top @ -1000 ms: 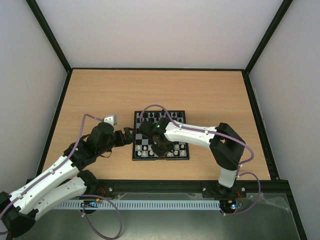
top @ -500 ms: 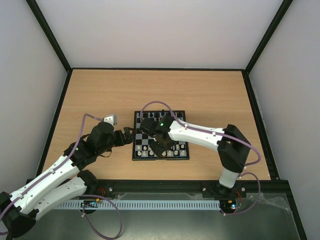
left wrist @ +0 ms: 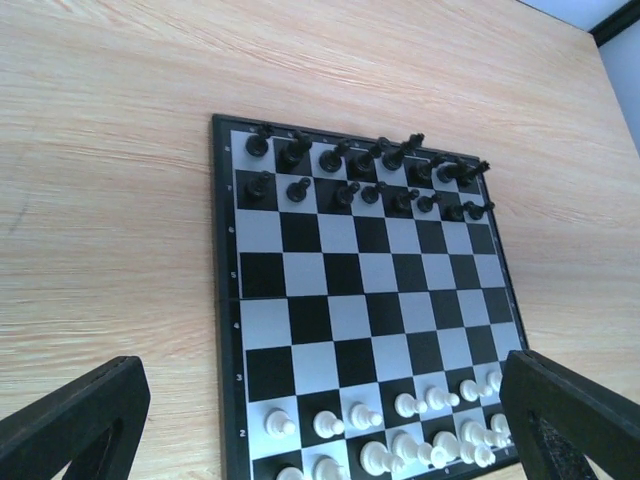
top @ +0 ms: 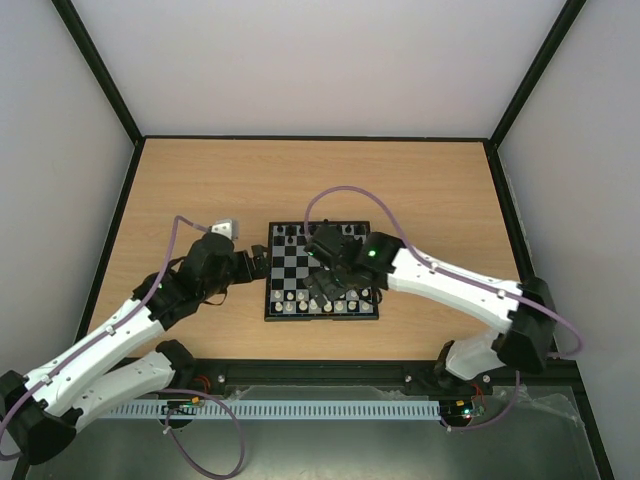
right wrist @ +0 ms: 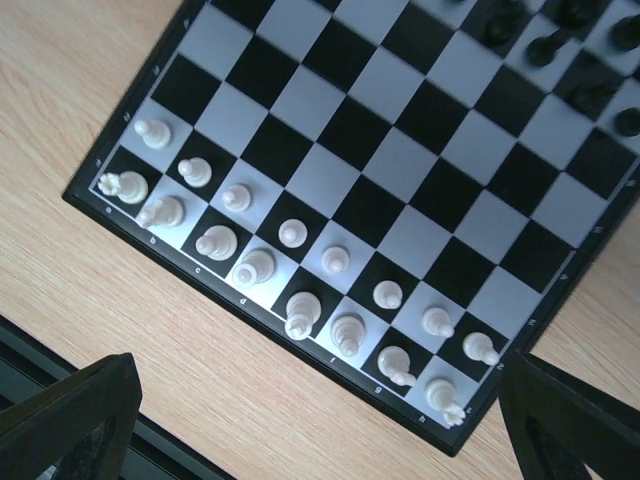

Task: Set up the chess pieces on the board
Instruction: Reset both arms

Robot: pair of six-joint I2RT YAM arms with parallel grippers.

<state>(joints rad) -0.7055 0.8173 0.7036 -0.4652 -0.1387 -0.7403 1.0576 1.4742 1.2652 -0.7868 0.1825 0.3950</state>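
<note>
The board (top: 289, 268) lies on the wooden table with black chess pieces (top: 297, 234) in its two far rows and cream-white chess pieces (top: 298, 303) in its two near rows. My right gripper (top: 331, 287) hovers open over the near middle of the board, holding nothing. In the right wrist view the white chess pieces (right wrist: 290, 235) stand in two rows just ahead of that gripper (right wrist: 320, 365). My left gripper (top: 256, 268) is open at the board's left edge. In its wrist view the board (left wrist: 330, 320) lies beyond the empty gripper (left wrist: 320, 372), black chess pieces (left wrist: 370, 180) at the far end.
Bare wooden table (top: 420, 190) surrounds the board, framed by a black rim (top: 310, 138) and pale walls. The right arm's forearm (top: 450, 285) stretches from the near right edge over the board's right corner. A purple cable (top: 345, 192) loops above the board.
My right gripper has opened wide and stayed over the board's near middle, while its wrist has moved right. The right arm's elbow swung out right. The left arm shifted slightly.
</note>
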